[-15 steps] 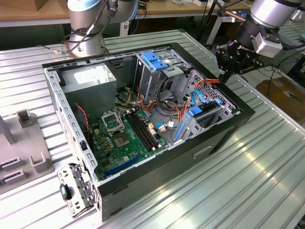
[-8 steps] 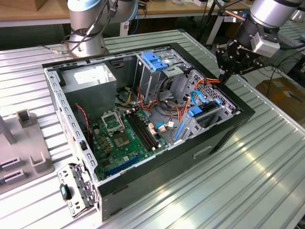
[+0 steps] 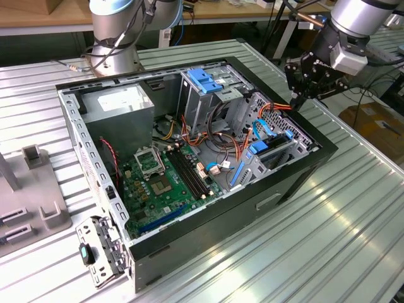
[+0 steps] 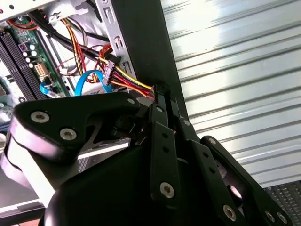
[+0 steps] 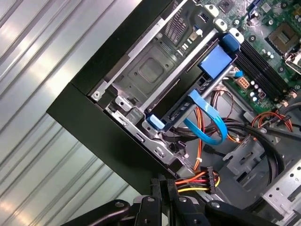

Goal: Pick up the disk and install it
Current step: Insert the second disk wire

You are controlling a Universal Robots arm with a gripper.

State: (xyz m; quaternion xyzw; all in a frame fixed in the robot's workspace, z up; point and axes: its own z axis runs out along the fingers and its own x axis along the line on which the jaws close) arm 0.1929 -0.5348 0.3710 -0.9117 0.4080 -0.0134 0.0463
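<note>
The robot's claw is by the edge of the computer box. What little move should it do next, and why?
Probably stay shut and move the cable. The gripper looks shut with the cable between its fingers. It hangs by the computer case's black wall, next to a plug with red, yellow and orange wires. Open fingers would let the cable go.

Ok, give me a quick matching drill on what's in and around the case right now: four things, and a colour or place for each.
Things:
1. gripper
2. motherboard
3. power-supply box
4. flat cable

Descriptions:
A. grey, in the case toward the exterior view's left
B. blue, looped beside the drive bay
C. black, over the case's edge at the exterior view's right
D. green, on the case floor

Pairs: 1-C, 2-D, 3-A, 4-B
</note>
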